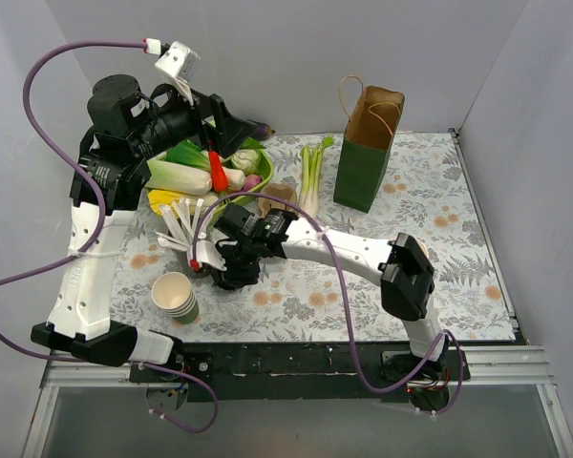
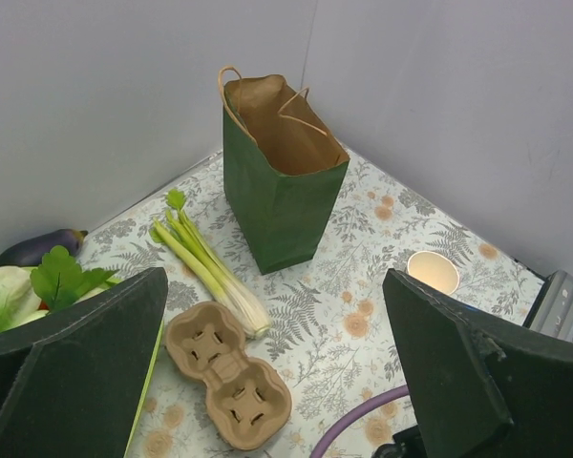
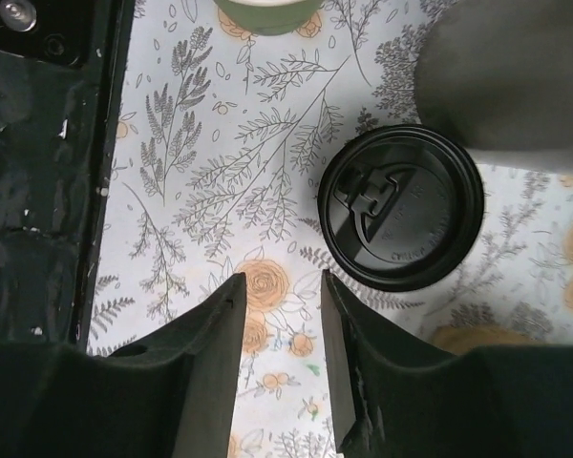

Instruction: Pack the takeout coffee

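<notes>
The takeout coffee stands upright and uncapped on the right half of the table, on the near side of the paper bag and apart from it. Its cream interior faces up. In the top view the right arm's elbow covers most of it.

The black lid lies well to the left, on the floral table cover, near the stack of green cups. Whether anything sits under the lid cannot be told.

The right gripper hangs low over the cover with its jaws partly apart and nothing between them. The lid sits just to the right of the fingers, outside the gap.

The left gripper is raised at the far left above the vegetables, spread fully and empty.

Step in hand, as judged: fetch the lid before capping and bagging.

Next move calls for:
- shifting the right gripper sideways until the lid's rim lies between the jaws
- widening or angling the jaws to take the thin rim
- carrying the lid right to the cup
</notes>
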Robot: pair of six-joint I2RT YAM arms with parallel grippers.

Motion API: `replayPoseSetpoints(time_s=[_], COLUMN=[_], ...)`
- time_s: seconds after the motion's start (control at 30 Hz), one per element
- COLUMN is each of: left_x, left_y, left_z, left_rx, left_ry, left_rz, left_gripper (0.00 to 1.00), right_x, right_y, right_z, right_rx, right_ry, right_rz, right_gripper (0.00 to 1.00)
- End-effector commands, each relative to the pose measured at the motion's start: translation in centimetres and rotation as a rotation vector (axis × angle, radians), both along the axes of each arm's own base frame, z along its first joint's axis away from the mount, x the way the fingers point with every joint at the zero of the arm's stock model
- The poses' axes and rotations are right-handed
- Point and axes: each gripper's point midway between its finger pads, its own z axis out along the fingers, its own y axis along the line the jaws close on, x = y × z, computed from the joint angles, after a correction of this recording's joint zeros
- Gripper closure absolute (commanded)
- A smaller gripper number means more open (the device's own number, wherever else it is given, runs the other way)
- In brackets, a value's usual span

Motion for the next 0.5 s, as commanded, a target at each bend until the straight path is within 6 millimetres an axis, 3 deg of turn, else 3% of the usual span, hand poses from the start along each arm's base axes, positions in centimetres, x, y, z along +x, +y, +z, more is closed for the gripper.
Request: replayPoseSetpoints(time_s=[0.0,0.2,0.47], left_x=[-0.1,-0.2,-0.6], left_y=[0.2,-0.3,-0.3], left_z=[-0.4,-0.8,-0.9], left_rx=[0.006,-0.011,-0.02], left_ry=[0.009,0.04,0.048], left_rz=[0.003,-0.02,-0.025], left_gripper=[0.02,0.02,0.02], right_x=[0.9,2.5,1.6], right_y=[2.8,4.8,5.3], right_z=[0.6,-0.8,-2.2], right_rx=[0.064,0.064,0.045], right_ry=[-0.004,0.017,0.124], right_rz=[-0.05,-0.103,-0.134], right_gripper=[0.57,0.64,0.69])
